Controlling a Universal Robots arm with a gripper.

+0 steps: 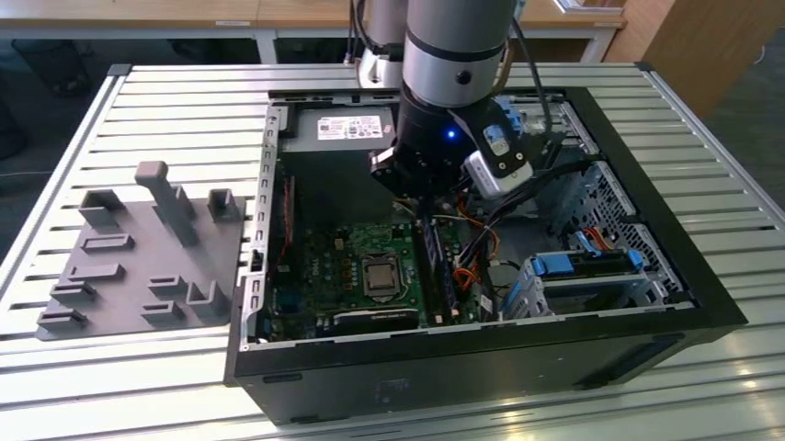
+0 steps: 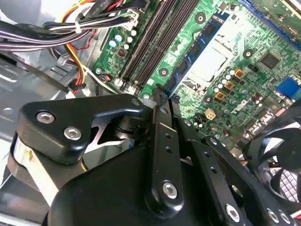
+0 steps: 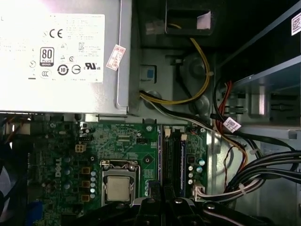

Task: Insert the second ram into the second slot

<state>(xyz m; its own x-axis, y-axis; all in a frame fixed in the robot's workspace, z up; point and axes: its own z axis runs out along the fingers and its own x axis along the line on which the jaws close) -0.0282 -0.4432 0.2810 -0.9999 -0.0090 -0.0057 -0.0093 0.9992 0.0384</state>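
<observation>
Inside the open computer case (image 1: 687, 303) a thin blue stick with dark chips, the second ram (image 2: 204, 40), stands on edge along the memory slots (image 2: 155, 37) beside the processor socket (image 2: 209, 61). My gripper (image 2: 161, 97) is shut, and its black fingertips pinch one end of that stick. In the exterior view the gripper (image 1: 421, 204) reaches straight down onto the dark upright stick (image 1: 432, 262) at the slot row. In the first wrist view the fingers (image 3: 150, 203) hang just over the slots (image 3: 173, 155), which lie next to the socket (image 3: 117, 188).
A silver power supply (image 3: 61, 52) sits at the far end of the case. Cable bundles (image 3: 263, 165) run beside the slots. A fan (image 2: 282, 174) is near the arm. Blue-clipped drive bays (image 1: 589, 262) fill the exterior view's right. A grey fixture (image 1: 135, 257) lies outside the case.
</observation>
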